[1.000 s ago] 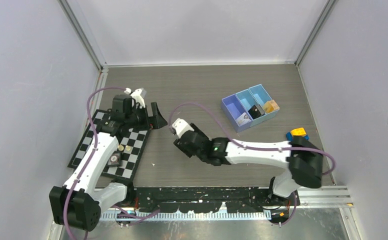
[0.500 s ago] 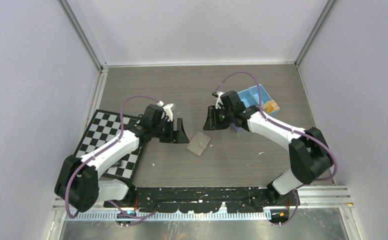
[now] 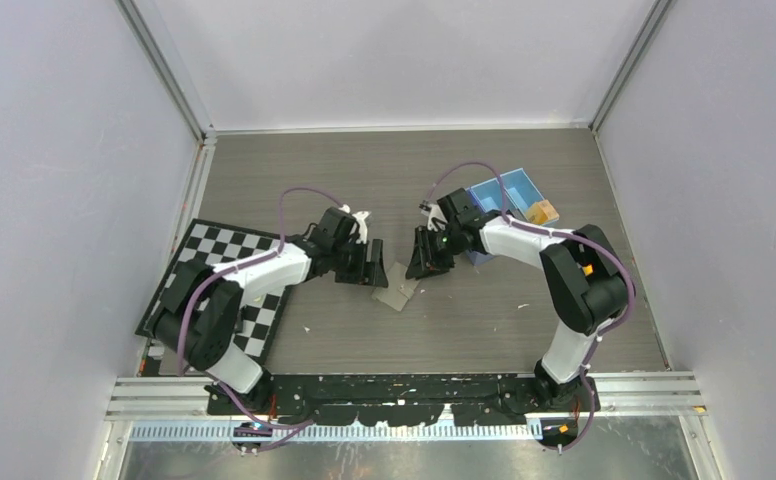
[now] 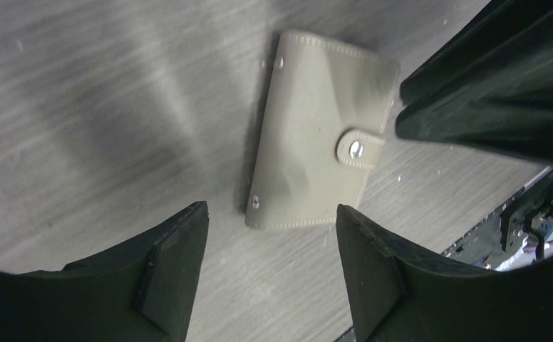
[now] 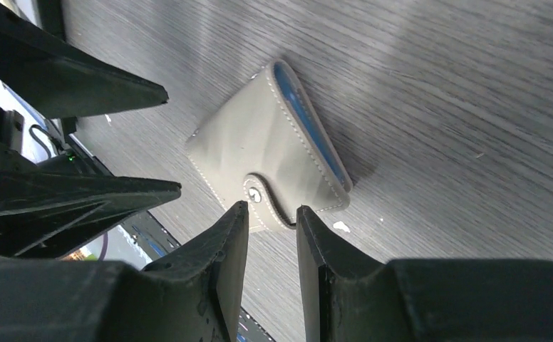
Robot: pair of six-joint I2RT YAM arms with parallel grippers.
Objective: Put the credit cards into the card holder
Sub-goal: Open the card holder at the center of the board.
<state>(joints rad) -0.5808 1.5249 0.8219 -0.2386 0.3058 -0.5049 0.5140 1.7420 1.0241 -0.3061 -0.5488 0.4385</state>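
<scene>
The closed card holder lay flat on the table, the left gripper spread wide just short of it, the right gripper narrowly parted at its snap tab, contact unclear.

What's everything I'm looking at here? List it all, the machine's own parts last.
card holder: one, grey-taupe, snapped shut, flat on the table between the two pincers.
checkered mat: one, black and white, left side of the table, partly under the left arm.
tray: one, blue, far right, partly hidden by the right arm.
orange item: one, in the tray's rightmost compartment; maybe a card, too small to tell.
table: one, grey wood grain.
left pincer: one, black, open wide over the holder.
right pincer: one, black, jaws narrowly apart at the snap tab.
</scene>
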